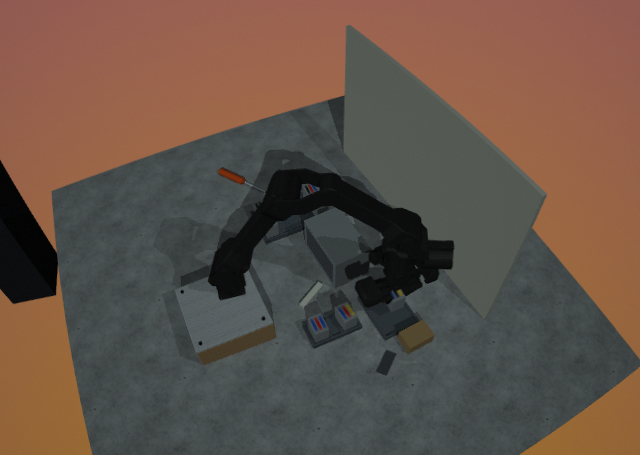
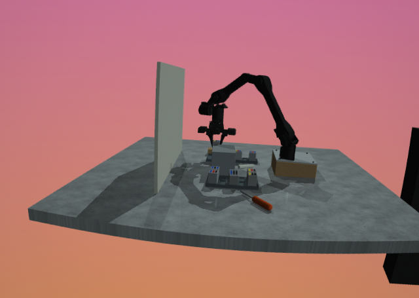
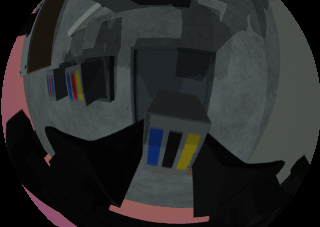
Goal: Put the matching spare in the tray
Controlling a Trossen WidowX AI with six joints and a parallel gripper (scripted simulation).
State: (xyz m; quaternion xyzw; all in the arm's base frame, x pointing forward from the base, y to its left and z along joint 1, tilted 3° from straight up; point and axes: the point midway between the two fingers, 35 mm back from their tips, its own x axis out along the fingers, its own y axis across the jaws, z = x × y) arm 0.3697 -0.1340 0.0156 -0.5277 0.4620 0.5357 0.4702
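Note:
My gripper (image 1: pixel 394 291) (image 2: pixel 216 141) (image 3: pixel 172 125) is shut on a small grey spare (image 1: pixel 397 294) (image 3: pixel 172 129) with blue, black and yellow stripes. It holds the spare low over the dark grey tray (image 1: pixel 391 322) (image 3: pixel 195 66), right of the mounted unit (image 1: pixel 333 246) (image 2: pixel 223 158). I cannot tell whether the spare touches the tray floor. Two more striped spares (image 1: pixel 316 324) (image 1: pixel 345 313) stand in a rack left of the tray, and they also show in the wrist view (image 3: pixel 72 83). The unit's back face is hidden.
A tall grey-green panel (image 1: pixel 429 166) (image 2: pixel 167 126) stands close to the right of the gripper. A tan block (image 1: pixel 415 335) touches the tray's near end. A second rack (image 2: pixel 232 177), a white strip (image 1: pixel 310 293), a dark plate (image 1: pixel 386 361) and an orange screwdriver (image 1: pixel 231 175) (image 2: pixel 261 202) lie around.

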